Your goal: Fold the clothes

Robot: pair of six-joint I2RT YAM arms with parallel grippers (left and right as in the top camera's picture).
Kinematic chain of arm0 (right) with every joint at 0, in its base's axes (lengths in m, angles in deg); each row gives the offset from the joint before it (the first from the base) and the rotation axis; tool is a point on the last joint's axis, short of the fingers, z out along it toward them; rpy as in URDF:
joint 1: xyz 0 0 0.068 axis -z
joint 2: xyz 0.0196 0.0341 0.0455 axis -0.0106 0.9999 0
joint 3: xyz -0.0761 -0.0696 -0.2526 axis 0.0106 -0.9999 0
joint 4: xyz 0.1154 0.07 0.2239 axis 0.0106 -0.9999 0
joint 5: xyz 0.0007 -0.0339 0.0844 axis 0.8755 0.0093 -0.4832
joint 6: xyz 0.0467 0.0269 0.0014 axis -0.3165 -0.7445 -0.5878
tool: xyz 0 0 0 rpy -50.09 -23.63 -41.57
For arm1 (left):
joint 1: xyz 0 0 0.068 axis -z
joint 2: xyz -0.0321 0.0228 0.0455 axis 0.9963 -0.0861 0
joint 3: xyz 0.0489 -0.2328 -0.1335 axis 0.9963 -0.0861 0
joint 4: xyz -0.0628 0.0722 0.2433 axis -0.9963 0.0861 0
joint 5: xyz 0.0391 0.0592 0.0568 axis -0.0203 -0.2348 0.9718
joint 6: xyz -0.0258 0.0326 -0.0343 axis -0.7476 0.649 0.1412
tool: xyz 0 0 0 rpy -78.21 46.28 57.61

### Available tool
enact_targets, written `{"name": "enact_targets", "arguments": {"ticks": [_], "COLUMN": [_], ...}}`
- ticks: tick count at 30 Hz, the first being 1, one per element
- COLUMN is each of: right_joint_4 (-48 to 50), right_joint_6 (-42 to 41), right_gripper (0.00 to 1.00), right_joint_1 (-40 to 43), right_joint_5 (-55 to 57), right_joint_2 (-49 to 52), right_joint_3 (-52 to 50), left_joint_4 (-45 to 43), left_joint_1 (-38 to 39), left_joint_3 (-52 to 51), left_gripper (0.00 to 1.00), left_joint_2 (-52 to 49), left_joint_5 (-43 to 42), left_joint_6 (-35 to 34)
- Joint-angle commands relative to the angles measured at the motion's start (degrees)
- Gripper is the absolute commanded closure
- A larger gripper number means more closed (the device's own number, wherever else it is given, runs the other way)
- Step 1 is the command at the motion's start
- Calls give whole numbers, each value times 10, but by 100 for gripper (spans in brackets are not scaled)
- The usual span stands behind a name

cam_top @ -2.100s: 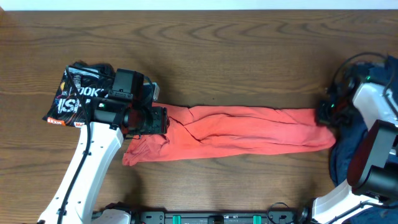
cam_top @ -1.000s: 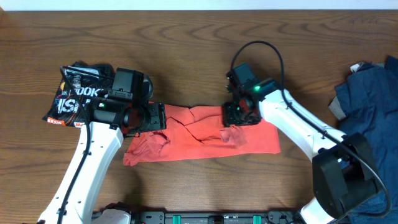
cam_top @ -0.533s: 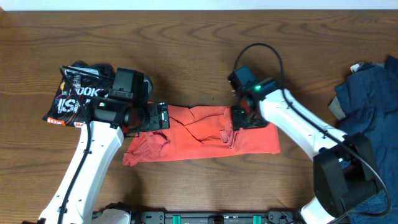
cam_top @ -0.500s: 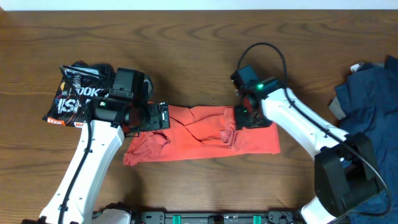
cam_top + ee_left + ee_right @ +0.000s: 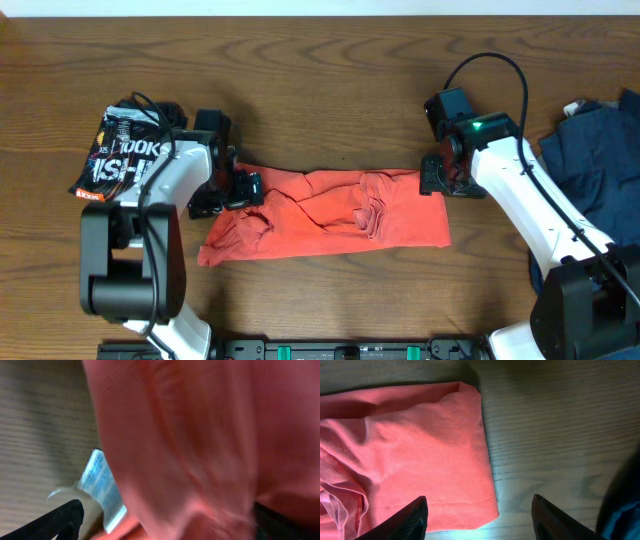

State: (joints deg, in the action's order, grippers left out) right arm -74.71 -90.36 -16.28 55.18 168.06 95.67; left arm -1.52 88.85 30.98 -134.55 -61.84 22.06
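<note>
The coral-red shirt (image 5: pixel 330 215) lies folded into a short band at the table's middle. My left gripper (image 5: pixel 243 190) stands open at the shirt's left end. In the blurred left wrist view red cloth (image 5: pixel 200 435) fills the frame, with a white label (image 5: pixel 102 490) beside it. That gripper's (image 5: pixel 165 512) dark fingers sit wide apart at the frame's lower corners. My right gripper (image 5: pixel 432 178) is open above the shirt's upper right corner. In the right wrist view its jaws (image 5: pixel 480 522) straddle the folded right edge (image 5: pixel 487 475), holding nothing.
A black shirt with white lettering (image 5: pixel 125 155) lies bunched at the far left, just behind the left arm. A navy blue shirt (image 5: pixel 590 185) is heaped at the right edge. Bare wooden table (image 5: pixel 330 90) stretches behind the red shirt.
The right gripper has left the shirt's middle and drawn back right to its folded edge. The left gripper has opened wider and the left arm has swung round.
</note>
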Motion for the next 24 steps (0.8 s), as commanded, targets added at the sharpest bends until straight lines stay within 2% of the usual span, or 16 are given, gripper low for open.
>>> {"name": "enact_targets", "arguments": {"ticks": [1, 2, 4, 5, 7, 9, 13, 18, 24], "right_joint_4": [-2, -1, -1, -1, -2, -2, -2, -2, -3], "right_joint_6": [-8, -9, -9, -9, -9, -9, -8, -8, 9], "right_gripper": [36, 36, 36, 36, 36, 37, 37, 37, 36], "right_joint_1": [5, 5, 5, 5, 5, 5, 6, 22, 66], "right_joint_5": [8, 8, 8, 8, 8, 9, 18, 41, 45], "right_joint_2": [-3, -3, -3, -3, -3, -3, -3, -3, -3], "right_joint_3": [8, 8, 8, 8, 8, 8, 8, 8, 8], "left_joint_4": [3, 3, 3, 4, 12, 23, 71, 161, 261], "left_joint_1": [-1, -1, 1, 2, 2, 0, -23, -89, -139], "left_joint_3": [-3, -5, -7, -10, -11, -8, 25, 120, 237], "left_gripper": [3, 9, 30, 43, 75, 92, 94, 94, 94], "left_joint_2": [-29, -36, -44, -47, -47, -45, -37, -24, -1], "left_joint_5": [-11, -22, -49, -62, -79, -78, -55, 22, 15], "left_joint_6": [15, 15, 15, 17, 28, 28, 27, 7, -10]}}
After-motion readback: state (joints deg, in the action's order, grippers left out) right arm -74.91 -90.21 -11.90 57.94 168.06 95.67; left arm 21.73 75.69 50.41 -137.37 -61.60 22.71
